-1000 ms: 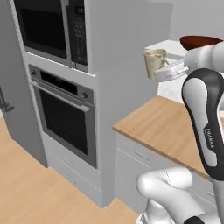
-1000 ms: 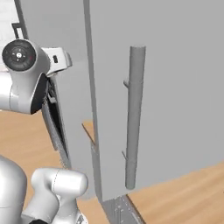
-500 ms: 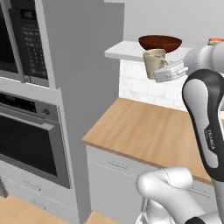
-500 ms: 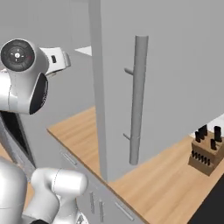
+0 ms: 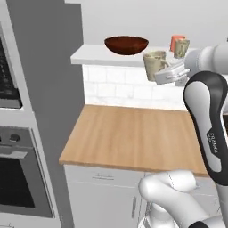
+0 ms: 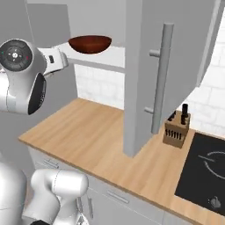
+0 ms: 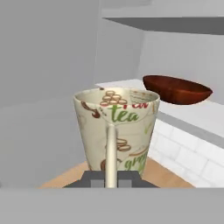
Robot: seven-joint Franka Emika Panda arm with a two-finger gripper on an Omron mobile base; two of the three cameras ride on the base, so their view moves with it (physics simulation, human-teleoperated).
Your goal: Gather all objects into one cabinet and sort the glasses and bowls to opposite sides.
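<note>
Pincer (image 5: pixel 165 75): clamped tight on the handle of a beige mug, held up in the air above the wooden counter (image 5: pixel 133 136).
Held mug (image 5: pixel 154 65): upright, open mouth up, printed with brown and green lettering; its handle faces back into the pincer, as the hand view shows (image 7: pixel 114 131).
Dark brown bowl (image 5: pixel 126 45): on the pale shelf board (image 5: pixel 95 54) of the open wall cabinet, beyond the pincer and a little higher, to its left in the left base view; apart from the held mug.
Orange cup (image 5: pixel 176 42): on the same shelf board, beyond the pincer on the side away from the bowl.
Second beige mug (image 5: pixel 181 48): just in front of the orange cup, overlapping it in the left base view; whether they touch cannot be told.
Cabinet door (image 6: pixel 162 70): hanging open, with a long grey bar handle, off to the pincer's right.
Knife block (image 6: pixel 176 130): on the counter below that door, next to the black hob (image 6: pixel 204 169).
</note>
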